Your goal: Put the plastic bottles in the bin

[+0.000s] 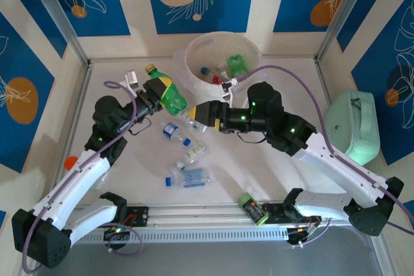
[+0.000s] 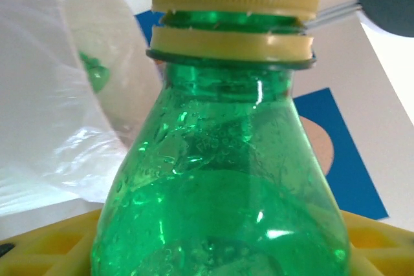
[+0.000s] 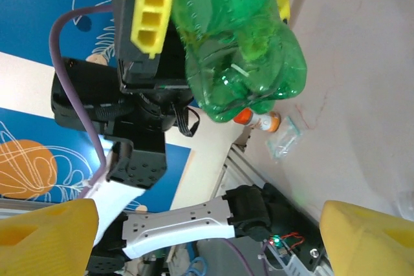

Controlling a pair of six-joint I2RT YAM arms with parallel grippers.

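Note:
My left gripper (image 1: 163,92) is shut on a green plastic bottle (image 1: 171,97) with a yellow cap (image 1: 151,68), held above the table just left of the bin (image 1: 194,72). In the left wrist view the green bottle (image 2: 217,185) rises between my yellow fingers (image 2: 45,250). My right gripper (image 1: 194,116) stands open just past the bottle's base, nothing between its fingers. From the right wrist the green bottle (image 3: 239,50) hangs ahead of the open right gripper (image 3: 207,237). The bin holds several bottles (image 1: 236,64). Four clear bottles (image 1: 174,132) (image 1: 195,153) (image 1: 189,178) lie on the table.
A mint-green case (image 1: 352,127) sits at the right edge. Another green bottle (image 1: 253,209) lies by the front rail, and an orange-capped bottle (image 3: 259,121) rests near the left edge. The bin's clear liner (image 2: 52,95) hangs close to the right of the held bottle.

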